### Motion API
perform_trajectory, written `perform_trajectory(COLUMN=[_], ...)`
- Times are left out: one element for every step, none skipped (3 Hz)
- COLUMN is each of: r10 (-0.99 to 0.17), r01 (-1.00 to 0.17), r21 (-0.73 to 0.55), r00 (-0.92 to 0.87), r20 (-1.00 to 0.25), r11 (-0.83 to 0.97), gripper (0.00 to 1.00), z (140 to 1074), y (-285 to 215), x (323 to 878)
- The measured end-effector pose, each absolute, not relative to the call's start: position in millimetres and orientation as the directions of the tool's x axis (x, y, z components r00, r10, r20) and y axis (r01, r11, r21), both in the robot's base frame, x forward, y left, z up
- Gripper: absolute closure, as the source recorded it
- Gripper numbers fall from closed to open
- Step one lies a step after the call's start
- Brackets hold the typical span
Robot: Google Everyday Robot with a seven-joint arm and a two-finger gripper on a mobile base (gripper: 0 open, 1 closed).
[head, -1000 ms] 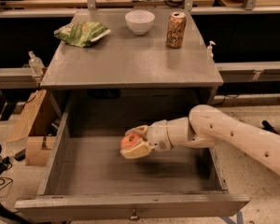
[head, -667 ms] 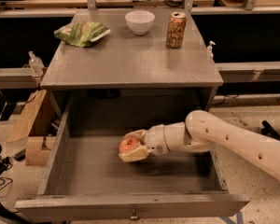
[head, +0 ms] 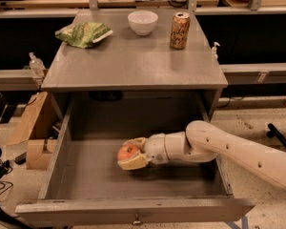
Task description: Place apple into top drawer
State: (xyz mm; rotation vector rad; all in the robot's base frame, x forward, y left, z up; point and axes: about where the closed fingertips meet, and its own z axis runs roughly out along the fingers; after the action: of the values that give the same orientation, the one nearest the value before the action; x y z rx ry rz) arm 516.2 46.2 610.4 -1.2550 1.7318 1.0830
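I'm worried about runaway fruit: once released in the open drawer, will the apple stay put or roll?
The apple, being round, may roll a little once the gripper, closed on it low inside the top drawer, lets go. The drawer's flat floor and walls should contain it. It looks firm, so it probably holds its shape.

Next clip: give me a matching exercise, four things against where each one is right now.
Things:
1 apple
2 can
3 bowl
4 bag

Places:
A back of the cabinet top, picture-left
B held in the gripper, low inside the open drawer
C back of the cabinet top, picture-right
D back of the cabinet top, middle

Pairs: 1-B; 2-C; 3-D; 4-A
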Motion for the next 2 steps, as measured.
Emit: perform_trajectory(r10=[-0.350,-0.351], r01=[-0.962,-0.963], r21=[0.212,0.213], r00=[-0.260,-0.259], r20=[-0.900,-0.900], r11=[0.170,0.166], gripper=[0.59,0.36], z=[611.0,610.8], y=[46.3,48.3], x=[516.2,515.4])
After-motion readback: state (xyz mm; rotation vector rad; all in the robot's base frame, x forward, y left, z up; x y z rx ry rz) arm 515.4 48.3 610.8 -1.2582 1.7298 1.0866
